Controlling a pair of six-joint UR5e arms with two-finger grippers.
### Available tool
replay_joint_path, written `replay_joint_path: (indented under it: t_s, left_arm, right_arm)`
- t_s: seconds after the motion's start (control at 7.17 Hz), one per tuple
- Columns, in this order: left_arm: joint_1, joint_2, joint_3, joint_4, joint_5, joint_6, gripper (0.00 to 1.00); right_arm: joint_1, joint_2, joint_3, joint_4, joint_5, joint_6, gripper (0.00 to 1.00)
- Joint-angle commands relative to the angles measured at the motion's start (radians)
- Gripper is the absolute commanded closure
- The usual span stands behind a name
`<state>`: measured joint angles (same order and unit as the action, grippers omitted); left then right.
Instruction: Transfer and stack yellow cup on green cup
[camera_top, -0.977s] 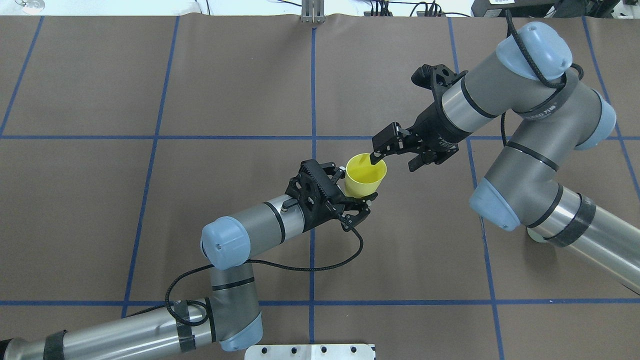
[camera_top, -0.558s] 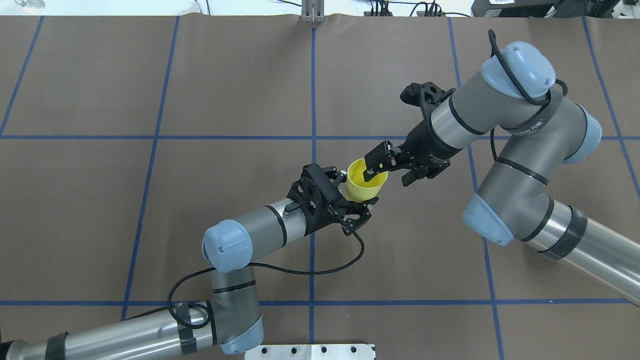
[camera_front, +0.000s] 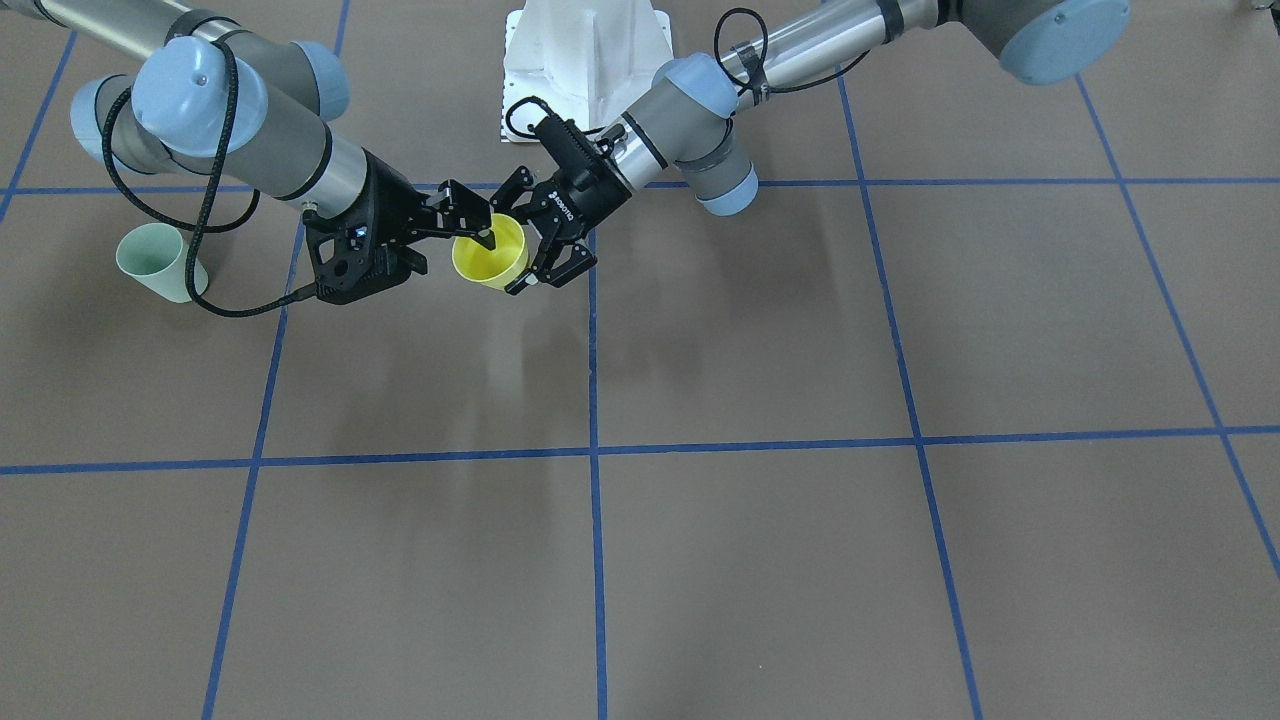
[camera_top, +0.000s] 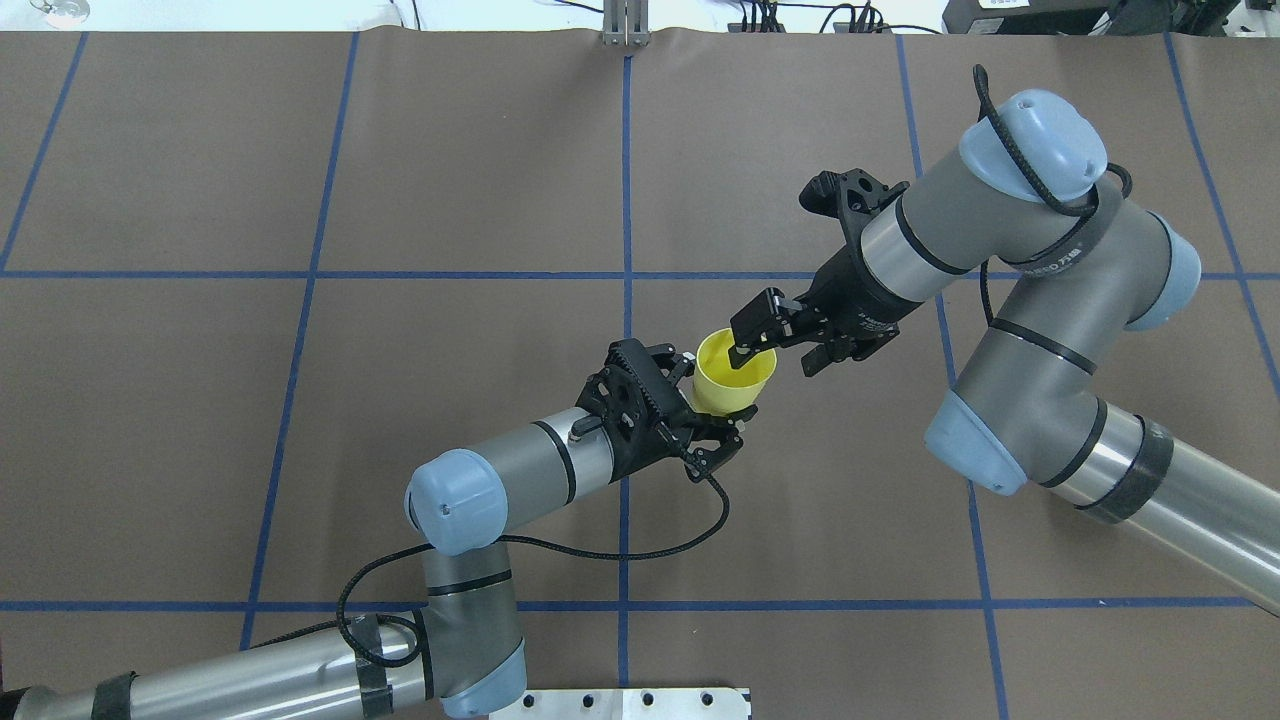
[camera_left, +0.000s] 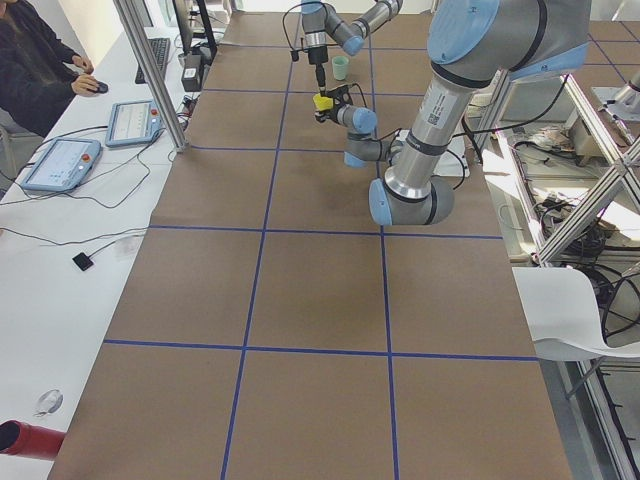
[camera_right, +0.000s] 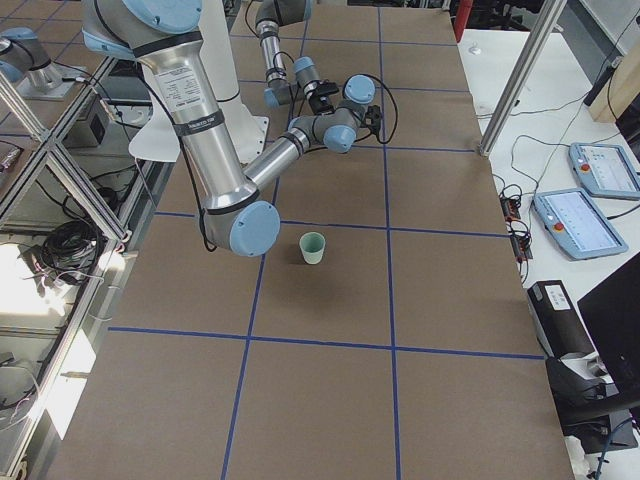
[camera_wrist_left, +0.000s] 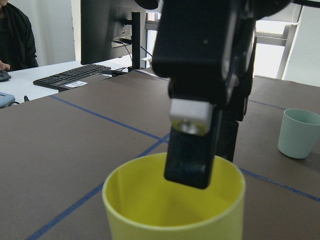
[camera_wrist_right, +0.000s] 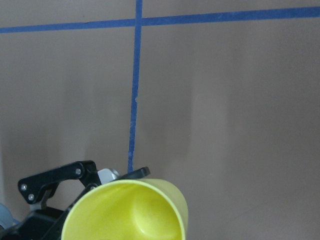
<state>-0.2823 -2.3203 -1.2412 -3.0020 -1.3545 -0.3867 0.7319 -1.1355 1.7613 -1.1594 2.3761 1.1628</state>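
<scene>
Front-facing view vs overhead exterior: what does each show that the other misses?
Only front-facing: the green cup, upright on the table beside the right arm. Only overhead: the table's far edge with a metal bracket. Both: the left tool gripping the yellow cup by its side, and the right tool open, with one finger inside the rim.

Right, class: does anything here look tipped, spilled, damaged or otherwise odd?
Nothing stands out. The yellow cup sits mouth-up in the left gripper, the open right gripper straddling its rim; the green cup stands upright.
</scene>
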Motion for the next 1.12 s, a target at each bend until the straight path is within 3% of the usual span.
replay_joint_path:
  t_s: [0.0,0.98]
  left_arm:
    - [0.012,-0.002,0.000,0.000,0.000,0.034,0.72]
    - [0.023,-0.004,0.020,0.012,0.000,0.048,0.71]
  right_arm:
    - [-0.011,-0.003,0.000,-0.002,-0.009,0.000,0.10]
    - [-0.039,-0.024,0.006,-0.002,-0.052,-0.003,0.37]
